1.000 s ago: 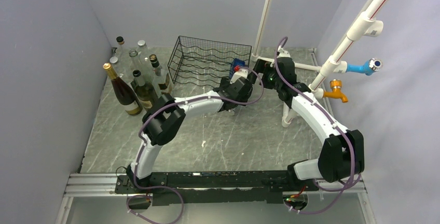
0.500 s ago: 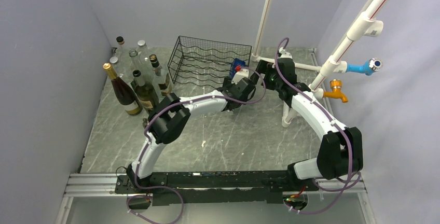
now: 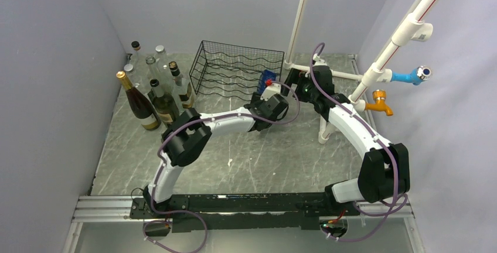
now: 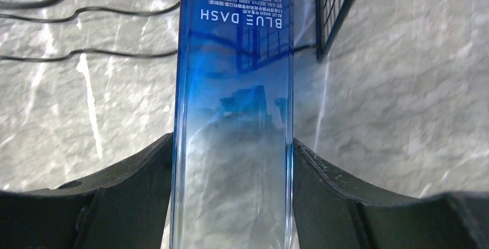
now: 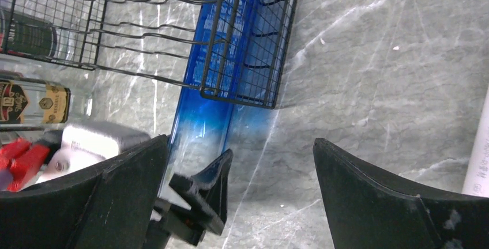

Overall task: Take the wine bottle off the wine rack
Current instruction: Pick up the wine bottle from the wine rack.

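Starting near, on the bare marble desk (image 3: 264,153): reaches in from the near left with the left pincer (image 4: 232,162) and clamps it across the body of the wine bottle (image 4: 233,87), one dark pad flat against each side of the blue glass, with no gap to see in the left wrist view. Holds the right pincer (image 5: 241,145) spread wide and empty just to the right of that grip, over bare stone, touching neither glass nor wire. Leaves little doubt about the nearer arm: the left, on the bottle itself. Finds the bottle lying flat, long axis running near to far, straight away from the left pincer, near end sticking out past the front wires, far part tucked into the rightmost channel of the wine rack (image 3: 234,68). Puts the grip on the paler near stretch of glass, just short of the rack's near right corner. Cannot tell from these views whether neck or base points near. Judging from that lie, calls for a pull back along the bottle's own axis, toward the near edge, kept level enough to slide over the wavy wire rows; risks snagging or dragging the wire rack with any sideways twist. Counts the bottle as not yet off the rack. Farther left, beside the rack, shows a cluster of upright bottles (image 3: 153,92), well apart from the grip and outside the line of the pull.
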